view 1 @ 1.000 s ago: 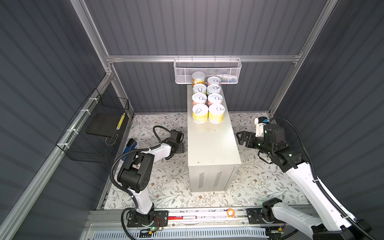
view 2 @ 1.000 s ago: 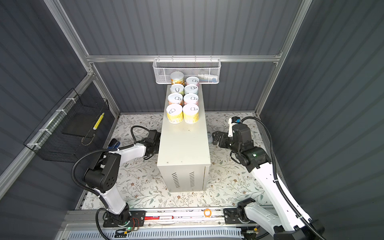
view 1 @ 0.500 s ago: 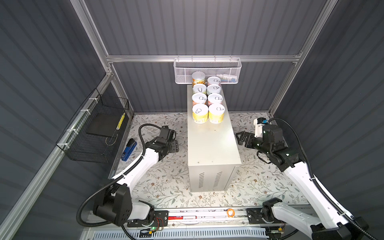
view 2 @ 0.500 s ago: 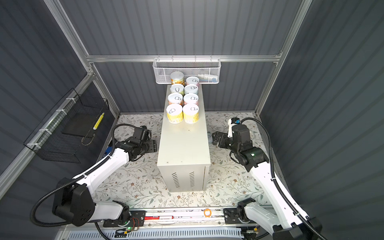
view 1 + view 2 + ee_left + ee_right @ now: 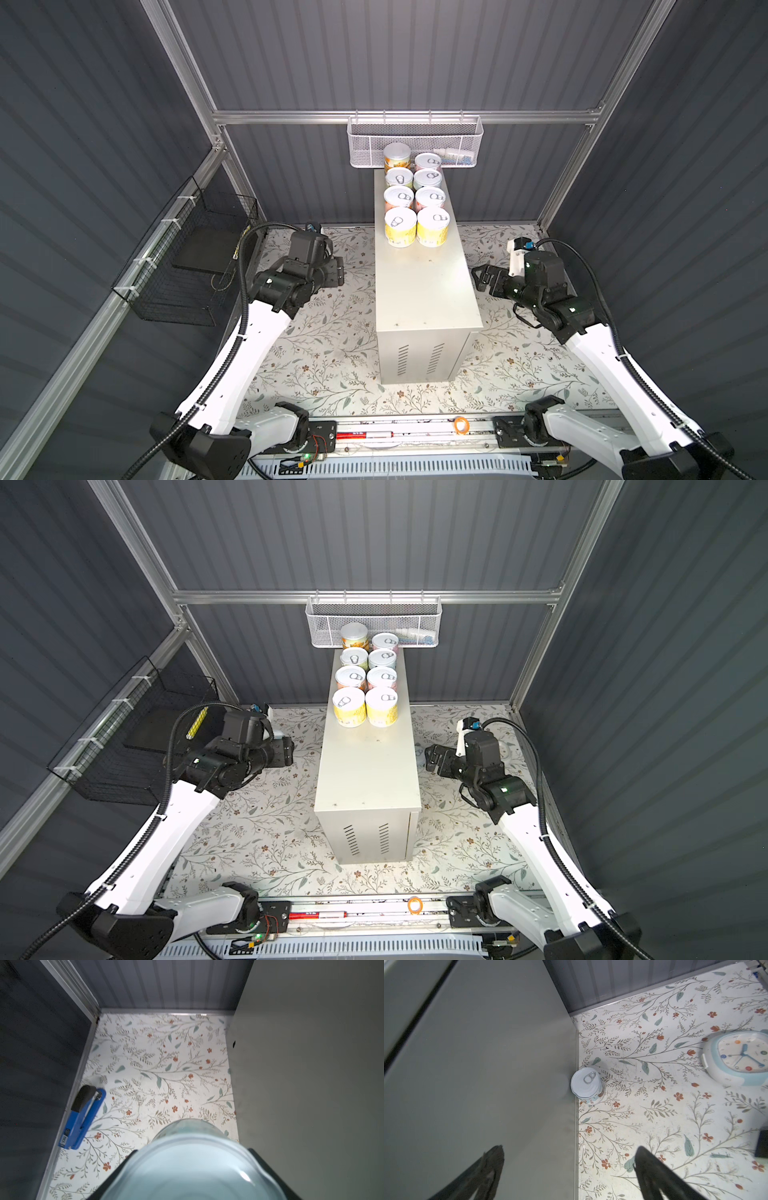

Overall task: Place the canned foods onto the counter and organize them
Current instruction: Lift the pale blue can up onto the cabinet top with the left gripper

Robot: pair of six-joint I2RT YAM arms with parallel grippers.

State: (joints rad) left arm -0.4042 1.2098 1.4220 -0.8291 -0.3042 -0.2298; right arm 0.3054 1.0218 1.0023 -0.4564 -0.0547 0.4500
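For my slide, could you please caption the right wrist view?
Open right hand facing a lone tin standing beside the counter, clock nearby.

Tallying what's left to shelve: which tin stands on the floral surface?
The pale-labelled tin upright beside the counter's side wall, in front of the open right gripper. Eight others stand on the counter, and a ninth tin sits in the left gripper.

Left arm (image 5: pixel 249 345) unfolded, its elbow (image 5: pixel 199 444) dropped low toward the front rail (image 5: pixel 415 434), left gripper (image 5: pixel 336 272) and its can (image 5: pixel 193 1167) drawn slightly back from the counter (image 5: pixel 424 291)
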